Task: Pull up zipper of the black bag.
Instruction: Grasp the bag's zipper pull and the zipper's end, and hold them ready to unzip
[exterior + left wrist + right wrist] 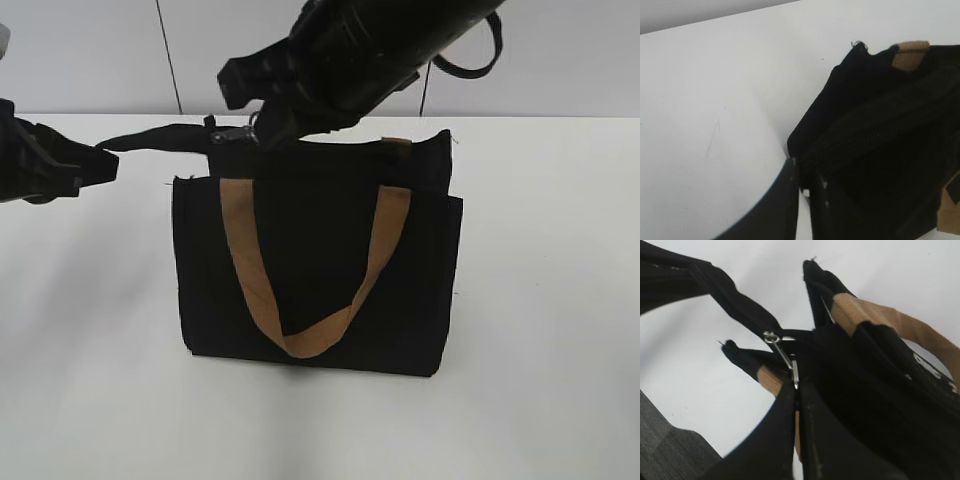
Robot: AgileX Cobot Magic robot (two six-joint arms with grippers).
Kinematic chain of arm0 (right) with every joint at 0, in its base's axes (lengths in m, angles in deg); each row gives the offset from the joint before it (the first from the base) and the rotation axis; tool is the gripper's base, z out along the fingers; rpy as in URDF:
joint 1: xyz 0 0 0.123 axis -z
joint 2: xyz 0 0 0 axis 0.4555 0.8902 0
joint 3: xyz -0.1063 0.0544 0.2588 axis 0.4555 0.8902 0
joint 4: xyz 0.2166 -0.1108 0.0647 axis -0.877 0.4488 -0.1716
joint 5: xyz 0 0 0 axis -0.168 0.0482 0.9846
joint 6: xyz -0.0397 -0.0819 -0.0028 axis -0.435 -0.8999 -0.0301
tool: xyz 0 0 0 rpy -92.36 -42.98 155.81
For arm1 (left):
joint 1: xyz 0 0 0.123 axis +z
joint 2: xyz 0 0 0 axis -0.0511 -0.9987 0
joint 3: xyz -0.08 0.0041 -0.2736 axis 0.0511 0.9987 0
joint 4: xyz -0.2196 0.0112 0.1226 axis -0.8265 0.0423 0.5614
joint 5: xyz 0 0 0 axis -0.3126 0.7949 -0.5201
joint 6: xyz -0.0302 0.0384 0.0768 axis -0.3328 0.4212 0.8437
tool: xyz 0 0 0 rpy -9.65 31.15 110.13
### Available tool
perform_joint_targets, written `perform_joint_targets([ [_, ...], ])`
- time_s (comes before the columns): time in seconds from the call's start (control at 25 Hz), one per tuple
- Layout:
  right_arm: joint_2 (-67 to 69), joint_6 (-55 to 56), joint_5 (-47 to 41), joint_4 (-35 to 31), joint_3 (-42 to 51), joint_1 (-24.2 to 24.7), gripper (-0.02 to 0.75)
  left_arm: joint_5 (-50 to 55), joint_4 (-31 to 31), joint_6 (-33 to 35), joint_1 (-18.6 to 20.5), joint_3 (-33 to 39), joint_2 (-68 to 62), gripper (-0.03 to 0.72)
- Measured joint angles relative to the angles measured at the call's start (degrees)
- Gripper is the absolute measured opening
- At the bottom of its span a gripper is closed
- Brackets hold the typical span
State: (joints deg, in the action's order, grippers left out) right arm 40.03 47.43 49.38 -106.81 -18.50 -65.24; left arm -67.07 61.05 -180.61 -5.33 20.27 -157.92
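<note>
The black bag [320, 290] stands upright mid-table, its front tan handle [310, 345] hanging down. A black zip tail [160, 135] stretches left from the bag's top left corner. My left gripper [105, 165] is shut on the end of this tail; in the left wrist view the jaws [807, 182] pinch black fabric beside the bag [875, 140]. My right gripper [262, 130] reaches in from the upper right to the bag's top left. In the right wrist view its jaws [797, 387] are shut on the silver zipper [785, 357], where the zip tail [725, 290] meets the bag [880, 405].
The white table [540, 400] extends around the bag, with a pale wall [90, 50] behind. The right arm's black body [380, 50] hangs over the bag's top edge. A second tan handle [880, 317] shows at the bag's rim.
</note>
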Motion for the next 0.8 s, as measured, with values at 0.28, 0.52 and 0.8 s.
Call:
perform_joint_targets([
  [0.28,-1.04,0.00,-5.79,1.69,0.00,3.00,-0.015,-0.33,0.00,0.00,-0.10,0.00,0.06,0.020],
  [0.52,-1.30,0.00,-11.15,5.04,-0.02,4.83,-0.015,2.40,0.00,0.00,-0.17,0.00,0.06,0.020],
  [0.8,-1.30,0.69,-15.39,9.19,-0.02,4.91,-0.015,5.37,0.00,0.00,-0.17,0.00,0.06,0.020],
])
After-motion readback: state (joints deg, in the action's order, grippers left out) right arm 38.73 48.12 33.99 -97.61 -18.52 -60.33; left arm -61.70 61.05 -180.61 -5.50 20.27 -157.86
